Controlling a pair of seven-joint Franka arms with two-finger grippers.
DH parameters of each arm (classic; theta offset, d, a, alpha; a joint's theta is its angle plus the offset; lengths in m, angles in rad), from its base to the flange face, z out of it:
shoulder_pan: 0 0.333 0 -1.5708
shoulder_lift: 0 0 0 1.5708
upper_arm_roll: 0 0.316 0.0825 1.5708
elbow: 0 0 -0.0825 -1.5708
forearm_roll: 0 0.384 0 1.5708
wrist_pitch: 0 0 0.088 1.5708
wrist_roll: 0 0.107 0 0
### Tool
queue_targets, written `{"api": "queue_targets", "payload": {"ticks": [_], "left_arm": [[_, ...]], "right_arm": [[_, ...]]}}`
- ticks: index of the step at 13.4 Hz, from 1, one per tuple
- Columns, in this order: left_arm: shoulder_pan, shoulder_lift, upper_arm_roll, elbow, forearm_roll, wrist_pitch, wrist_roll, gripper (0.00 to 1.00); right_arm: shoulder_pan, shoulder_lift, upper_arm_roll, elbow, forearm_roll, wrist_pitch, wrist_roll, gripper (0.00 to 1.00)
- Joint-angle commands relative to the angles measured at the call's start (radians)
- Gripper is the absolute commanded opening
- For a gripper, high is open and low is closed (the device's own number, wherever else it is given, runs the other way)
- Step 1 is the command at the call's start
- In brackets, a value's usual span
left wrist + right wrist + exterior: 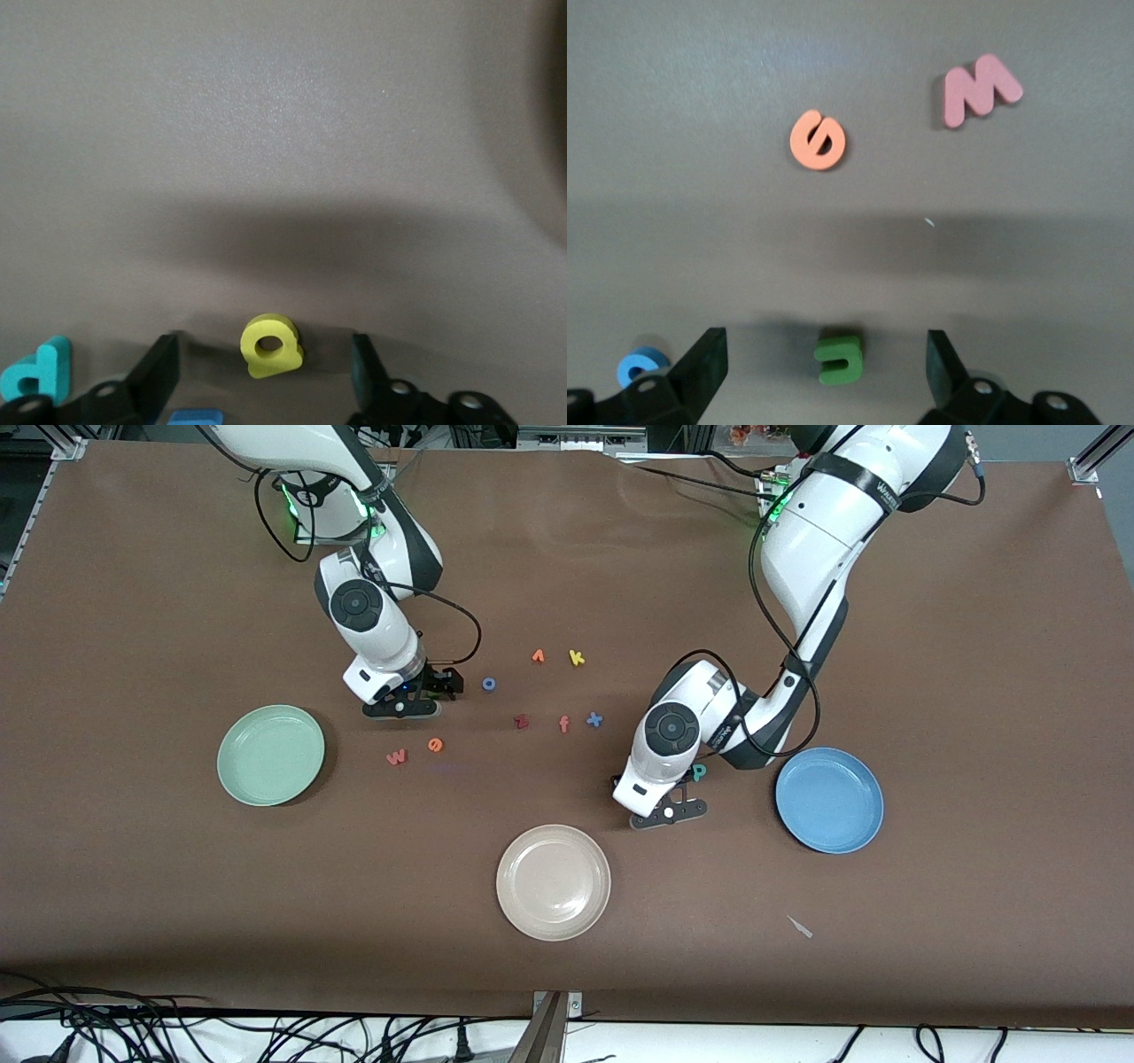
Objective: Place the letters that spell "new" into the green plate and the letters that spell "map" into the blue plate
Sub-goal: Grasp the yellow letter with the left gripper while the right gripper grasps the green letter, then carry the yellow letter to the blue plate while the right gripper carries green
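Brown bench [567, 558] carries everything. Only the left wrist view shows the left claw [266, 372] standing wide around the yellow a [270, 345], touching nothing, with the teal p [37, 372] and a blue letter [193, 416] beside it. The right wrist view likewise shows the right claw [826, 363] wide around the green n [838, 358], near the orange e [818, 140], pink w [978, 88] and blue o [641, 367]. Green plate [270, 755] and blue plate [829, 799] sit toward the bench ends, the beige plate [553, 881] between them.

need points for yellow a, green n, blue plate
yellow a [270, 345], left wrist view, on its face just under the hole.
green n [838, 359], right wrist view, on the middle of the letter.
blue plate [829, 800], front view, on its bare floor.
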Motion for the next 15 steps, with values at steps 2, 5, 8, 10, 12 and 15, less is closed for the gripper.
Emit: {"api": "queue_targets", "payload": {"ticks": [2, 5, 8, 10, 12, 15], "left_arm": [[-0.010, 0.017, 0.008, 0.037, -0.008, -0.004, 0.003, 0.30], [-0.010, 0.015, 0.008, 0.037, -0.007, -0.004, 0.015, 0.04], [-0.001, -0.009, 0.004, 0.039, -0.008, -0.020, 0.054, 0.01], [0.026, -0.050, 0.000, 0.041, -0.014, -0.089, 0.126, 0.01], [0.049, -0.092, 0.000, 0.041, -0.014, -0.152, 0.203, 0.01], [0.106, -0.162, 0.004, 0.013, -0.004, -0.266, 0.364, 0.07]], "right_arm": [[0.010, 0.020, -0.002, -0.015, -0.006, 0.023, 0.002, 0.86], [0.010, 0.034, -0.002, -0.018, -0.006, 0.024, -0.001, 0.78], [0.010, 0.035, -0.002, -0.018, -0.006, 0.024, -0.001, 0.70], [0.016, 0.039, -0.002, -0.018, -0.006, 0.024, 0.000, 0.67], [0.018, 0.039, -0.002, -0.018, -0.006, 0.024, 0.000, 0.61], [0.022, 0.039, -0.002, -0.018, -0.006, 0.027, 0.000, 0.51]]}}
